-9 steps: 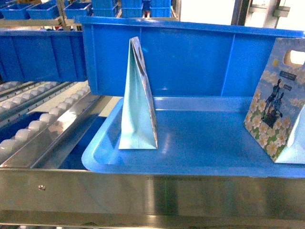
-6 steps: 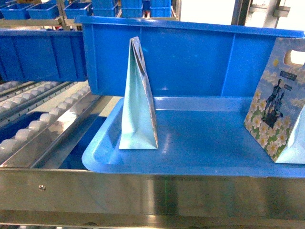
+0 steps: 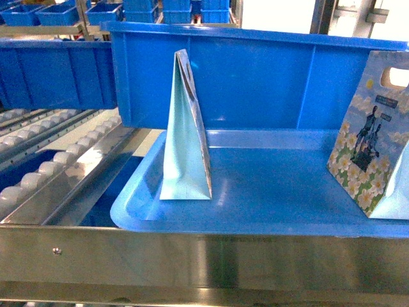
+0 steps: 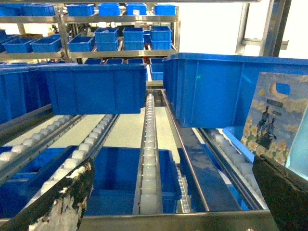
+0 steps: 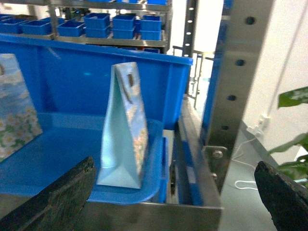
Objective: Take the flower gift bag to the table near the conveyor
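Head view: two flower gift bags standing in a blue tray.
Conveyor (image 3: 57, 160) rollers lie left; side-on bag (image 3: 185, 137) mid-tray (image 3: 255, 220), printed bag (image 3: 374, 141) right. Left pincer (image 4: 168, 202) and right pincer (image 5: 173, 202) gape wide, empty.

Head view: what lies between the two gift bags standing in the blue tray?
Nothing. Between the side-on bag and the flower-printed bag there is only the bare floor of the tray, as the head view shows.
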You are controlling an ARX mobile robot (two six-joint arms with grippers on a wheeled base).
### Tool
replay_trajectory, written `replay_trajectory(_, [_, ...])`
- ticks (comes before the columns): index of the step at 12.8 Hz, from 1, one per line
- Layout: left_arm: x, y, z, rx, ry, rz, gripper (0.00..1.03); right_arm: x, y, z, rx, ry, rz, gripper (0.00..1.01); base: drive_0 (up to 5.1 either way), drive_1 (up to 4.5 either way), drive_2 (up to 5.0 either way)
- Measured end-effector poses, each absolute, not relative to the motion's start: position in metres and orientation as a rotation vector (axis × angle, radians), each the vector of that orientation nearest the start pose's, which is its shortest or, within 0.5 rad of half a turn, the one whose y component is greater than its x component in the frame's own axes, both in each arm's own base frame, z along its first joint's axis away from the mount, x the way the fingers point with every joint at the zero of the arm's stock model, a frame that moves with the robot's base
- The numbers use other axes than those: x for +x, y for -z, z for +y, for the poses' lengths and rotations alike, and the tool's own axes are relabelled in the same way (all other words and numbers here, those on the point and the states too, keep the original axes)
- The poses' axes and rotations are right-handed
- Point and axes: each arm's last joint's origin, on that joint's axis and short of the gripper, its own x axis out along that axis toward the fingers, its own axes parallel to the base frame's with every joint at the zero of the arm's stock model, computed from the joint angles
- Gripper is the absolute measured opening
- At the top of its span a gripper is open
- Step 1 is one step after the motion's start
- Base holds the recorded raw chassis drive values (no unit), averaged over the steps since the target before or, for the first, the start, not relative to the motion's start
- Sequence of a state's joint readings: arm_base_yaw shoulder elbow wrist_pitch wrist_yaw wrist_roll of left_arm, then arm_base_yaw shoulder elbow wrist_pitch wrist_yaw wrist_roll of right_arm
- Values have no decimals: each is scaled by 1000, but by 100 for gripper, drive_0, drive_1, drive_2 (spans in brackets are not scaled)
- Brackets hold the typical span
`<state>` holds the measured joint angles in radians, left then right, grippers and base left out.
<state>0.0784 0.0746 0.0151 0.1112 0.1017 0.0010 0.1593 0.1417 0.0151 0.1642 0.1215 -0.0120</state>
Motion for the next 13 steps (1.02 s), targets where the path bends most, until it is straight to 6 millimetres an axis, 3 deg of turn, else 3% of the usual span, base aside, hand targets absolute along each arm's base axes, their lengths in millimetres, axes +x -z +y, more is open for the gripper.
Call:
replay_trajectory(2, [116, -178, 9, 16, 72, -64, 98, 120, -179, 26, -12, -71, -41, 98, 0, 0, 0])
replay_trajectory(5, [153, -219, -5, 17, 161, -162, 98, 149, -208, 34, -8, -120, -108, 98, 0, 0, 0])
replay_trajectory(13, [185, -240, -28, 3, 234, -163, 98, 174, -221, 35, -10, -142, -99, 98, 0, 0, 0])
